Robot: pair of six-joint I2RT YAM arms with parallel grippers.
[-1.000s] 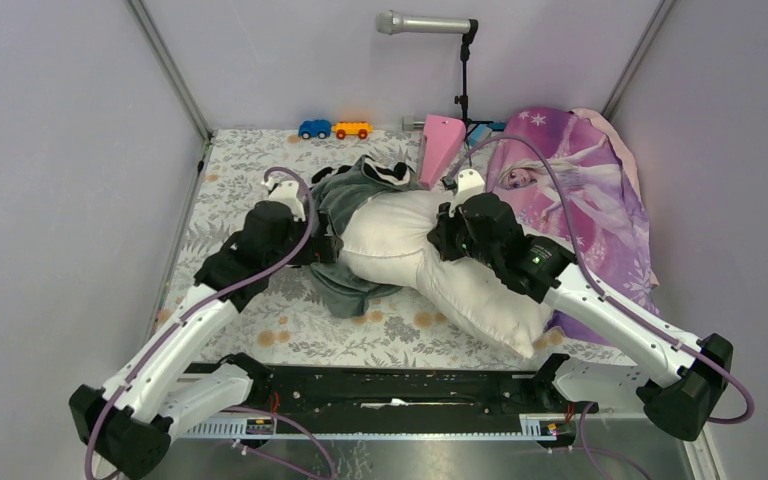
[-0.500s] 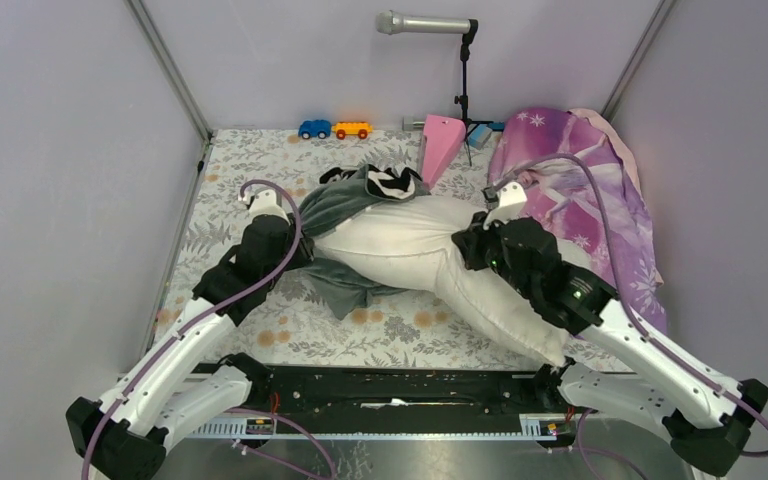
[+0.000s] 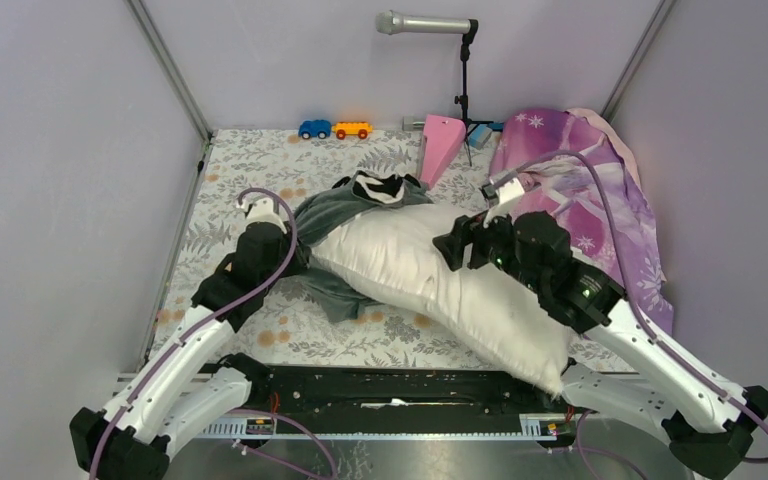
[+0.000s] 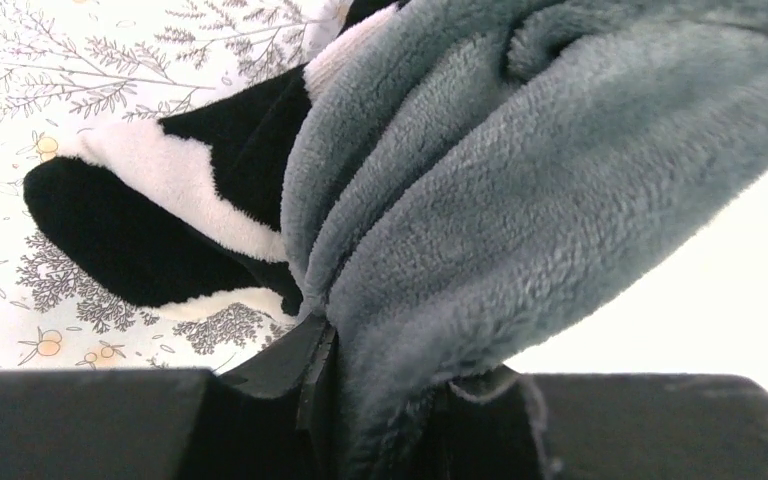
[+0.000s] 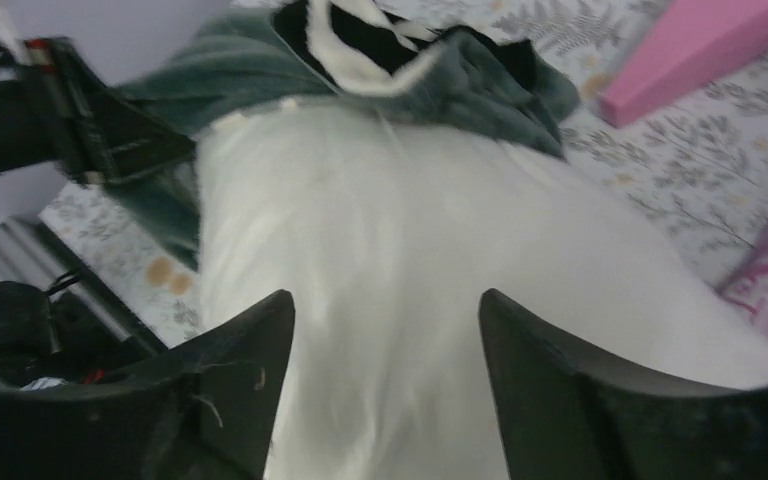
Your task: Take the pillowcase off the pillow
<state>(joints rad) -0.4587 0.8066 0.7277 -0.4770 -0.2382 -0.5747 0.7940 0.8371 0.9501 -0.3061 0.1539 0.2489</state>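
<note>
The white pillow (image 3: 410, 265) lies slantwise across the table, most of it bare, its near end over the front rail. The grey-green pillowcase (image 3: 335, 212) is bunched over its far-left end, a black-and-white patch (image 3: 380, 187) on top. My left gripper (image 3: 298, 255) is shut on a fold of the fleecy pillowcase (image 4: 520, 170); the jaws (image 4: 397, 360) pinch the plush, with the white pillow (image 4: 700, 290) at the right. My right gripper (image 3: 452, 250) hovers over the pillow's middle, open (image 5: 385, 300), with the pillow (image 5: 400, 220) just beneath and nothing gripped. The pillowcase (image 5: 230, 60) lies beyond.
Purple-pink princess-print fabric (image 3: 600, 195) is heaped at the right, partly under my right arm. A pink wedge (image 3: 440, 145), a microphone stand (image 3: 463, 80) and two toy cars (image 3: 335, 129) stand at the back. Flower-print cloth (image 3: 250, 170) covers the table, and walls close in on three sides.
My left gripper shut on the pillowcase. My right gripper pulled the pillow right and nearer, out of the case, then opened and let it go.
</note>
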